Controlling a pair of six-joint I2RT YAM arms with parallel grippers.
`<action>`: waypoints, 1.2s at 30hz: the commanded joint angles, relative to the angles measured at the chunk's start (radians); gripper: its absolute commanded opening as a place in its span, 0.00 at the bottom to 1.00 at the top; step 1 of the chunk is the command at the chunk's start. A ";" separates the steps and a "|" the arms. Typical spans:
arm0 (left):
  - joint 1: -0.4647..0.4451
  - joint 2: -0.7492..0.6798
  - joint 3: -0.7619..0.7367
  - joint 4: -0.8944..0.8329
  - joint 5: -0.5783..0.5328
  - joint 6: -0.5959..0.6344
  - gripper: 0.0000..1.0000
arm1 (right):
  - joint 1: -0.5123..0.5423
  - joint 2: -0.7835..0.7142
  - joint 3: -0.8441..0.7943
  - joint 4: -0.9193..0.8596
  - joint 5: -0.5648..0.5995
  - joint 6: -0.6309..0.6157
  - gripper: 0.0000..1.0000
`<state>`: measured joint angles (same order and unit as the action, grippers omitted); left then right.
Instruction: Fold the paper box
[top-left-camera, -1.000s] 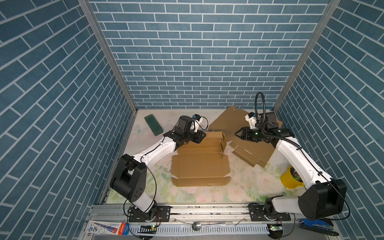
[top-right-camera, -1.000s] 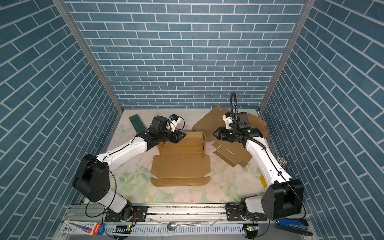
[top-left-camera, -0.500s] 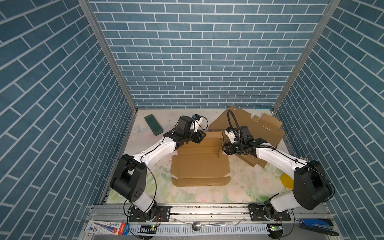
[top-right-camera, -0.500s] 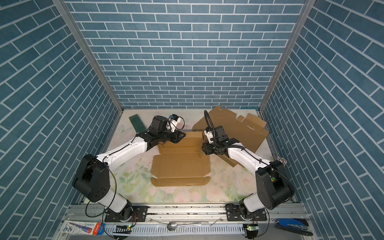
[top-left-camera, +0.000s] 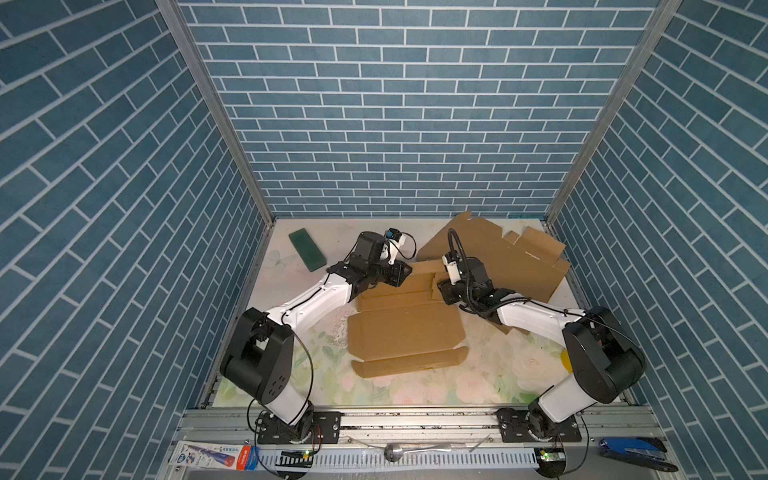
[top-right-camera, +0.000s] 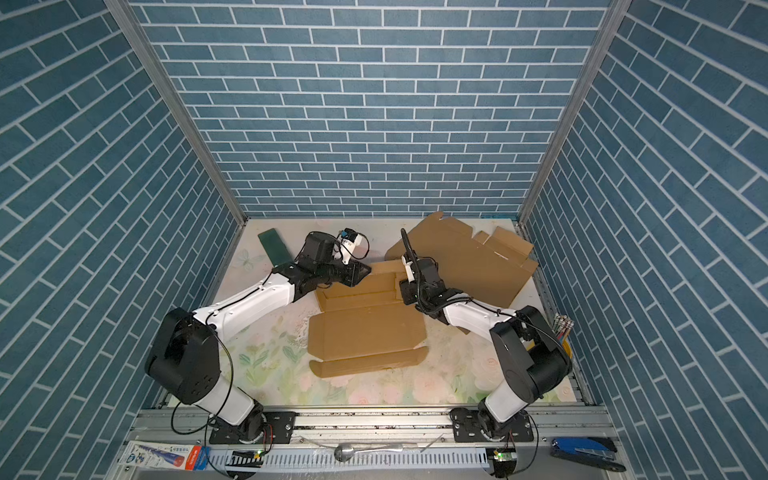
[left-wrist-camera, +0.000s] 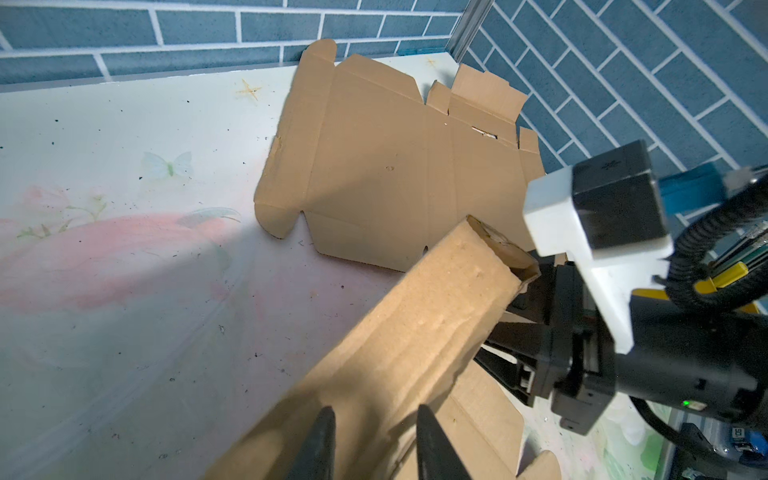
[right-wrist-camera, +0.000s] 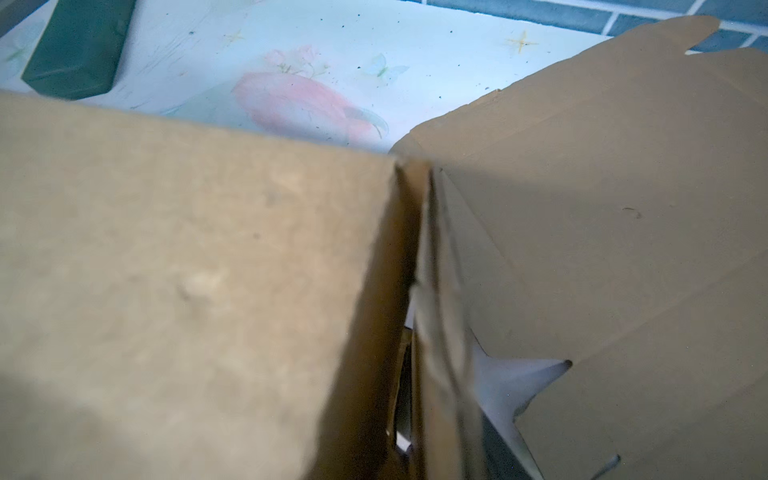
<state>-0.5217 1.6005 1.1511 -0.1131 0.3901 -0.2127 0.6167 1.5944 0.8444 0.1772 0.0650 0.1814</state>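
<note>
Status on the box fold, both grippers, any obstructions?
Left gripper part open above paper box back wall, folded up. Right gripper at the wall's other end, jaws unclear. Front panels flat. Spare cardboard blank crowds right arm; green block well clear.

No legible text; packet (top-left-camera: 212, 456) print too small.

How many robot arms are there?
2. The left arm comes from the left and the right arm from the right; both meet at the far end of the cardboard box. No more seem hidden.
</note>
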 joint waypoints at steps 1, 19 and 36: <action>0.005 0.037 -0.021 -0.055 0.018 -0.005 0.34 | 0.025 0.042 -0.028 0.156 0.173 0.021 0.42; 0.005 0.050 -0.016 -0.058 0.017 -0.003 0.34 | 0.109 0.207 0.003 0.264 0.520 0.037 0.05; 0.005 0.051 -0.023 -0.055 0.018 -0.004 0.33 | 0.109 0.272 0.069 0.290 0.589 0.014 0.00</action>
<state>-0.5190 1.6176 1.1511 -0.0841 0.4057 -0.2123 0.7334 1.8305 0.8948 0.4740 0.5438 0.2279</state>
